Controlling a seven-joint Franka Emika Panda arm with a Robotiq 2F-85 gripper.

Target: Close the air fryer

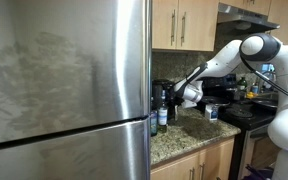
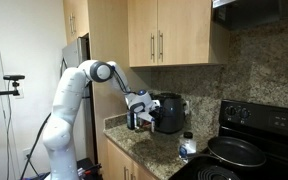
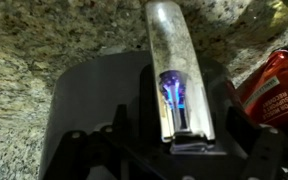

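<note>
The air fryer [image 2: 169, 113] is a black boxy appliance on the granite counter next to the fridge. In the wrist view its dark glossy body [image 3: 89, 105] fills the lower frame, and a steel handle [image 3: 172, 55] sticks out from it over the counter. My gripper [image 3: 179, 152] is open, with a dark finger on each side of the handle's base. I cannot tell if the fingers touch the handle. In both exterior views the gripper [image 2: 139, 108] [image 1: 187, 93] is right at the appliance's front. In an exterior view the air fryer [image 1: 162, 88] is partly hidden by the fridge.
A steel fridge [image 1: 64, 90] stands next to the counter. Dark bottles [image 1: 162, 115] stand by the fridge edge. A red package [image 3: 276, 85] lies beside the handle. A small bottle [image 2: 187, 148] and a pan [image 2: 234, 151] on the black stove are to one side. Wooden cabinets [image 2: 159, 35] hang above.
</note>
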